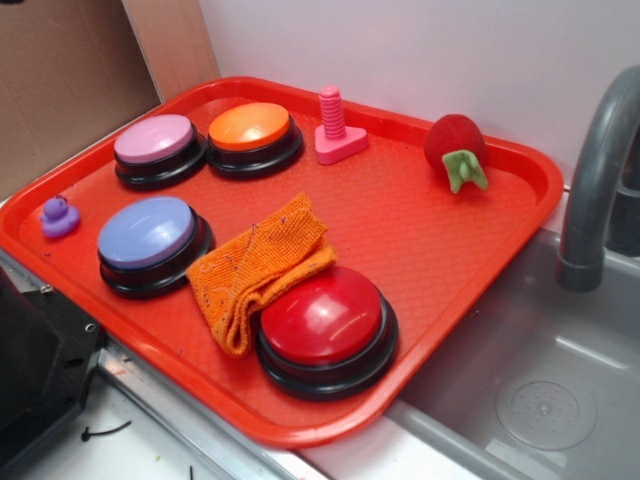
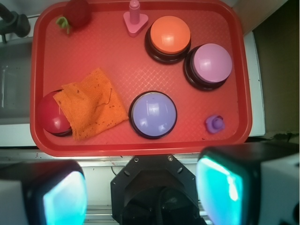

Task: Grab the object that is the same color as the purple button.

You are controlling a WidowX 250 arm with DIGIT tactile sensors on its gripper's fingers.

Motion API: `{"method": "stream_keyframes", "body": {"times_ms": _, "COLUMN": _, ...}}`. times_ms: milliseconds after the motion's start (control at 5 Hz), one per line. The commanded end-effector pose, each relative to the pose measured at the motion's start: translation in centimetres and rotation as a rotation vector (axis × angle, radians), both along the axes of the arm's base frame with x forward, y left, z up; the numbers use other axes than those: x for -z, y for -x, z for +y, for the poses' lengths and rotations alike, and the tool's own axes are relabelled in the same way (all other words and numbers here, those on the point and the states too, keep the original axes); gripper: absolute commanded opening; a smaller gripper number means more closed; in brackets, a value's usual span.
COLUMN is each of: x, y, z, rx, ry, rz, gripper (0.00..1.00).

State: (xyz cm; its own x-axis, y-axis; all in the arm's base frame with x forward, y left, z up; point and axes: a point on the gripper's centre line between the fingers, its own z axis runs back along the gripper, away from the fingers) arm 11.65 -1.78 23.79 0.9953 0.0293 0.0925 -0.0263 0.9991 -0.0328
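a small purple rubber duck toy sits on the red plastic tray, close to the tray's rim in the corner nearest the big blue-violet dome button on a black base. in the wrist view the duck lies just right of that button and below the lilac-pink dome button, touching neither.

the claw hangs high above the near edge of the tray, well apart from everything on it. its two fingers with their glowing teal pads fill the bottom corners of the wrist view, spread wide with nothing between them.

the lilac-pink button stands just beside an orange dome button, their black bases nearly touching. a pink bolt-shaped plastic toy stands upright near the far rim, and a red plush strawberry with a green leaf lies further along that rim. a crumpled orange woven cloth lies between the blue-violet button and a red dome button; from above the cloth drapes over part of the red button.

the tray rests on the table, partly over a grey sink basin, with a grey faucet rising beside it.
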Motion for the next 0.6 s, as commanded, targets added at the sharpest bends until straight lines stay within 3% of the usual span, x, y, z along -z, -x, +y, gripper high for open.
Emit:
{"method": "stream_keyframes", "body": {"times_ms": 0, "x": 0.0, "y": 0.0, "z": 0.0, "rx": 0.000, "ry": 0.000, "rz": 0.000, "gripper": 1.00}}
{"method": "stream_keyframes", "body": {"times_ms": 200, "x": 0.8, "y": -0.4, "z": 2.0, "rx": -0.169, "ry": 0.034, "rz": -0.065, "gripper": 1.00}}
{"method": "stream_keyframes", "body": {"times_ms": 400, "x": 3.3, "y": -0.5, "z": 4.7, "rx": -0.317, "ry": 0.035, "rz": -0.043, "gripper": 1.00}}
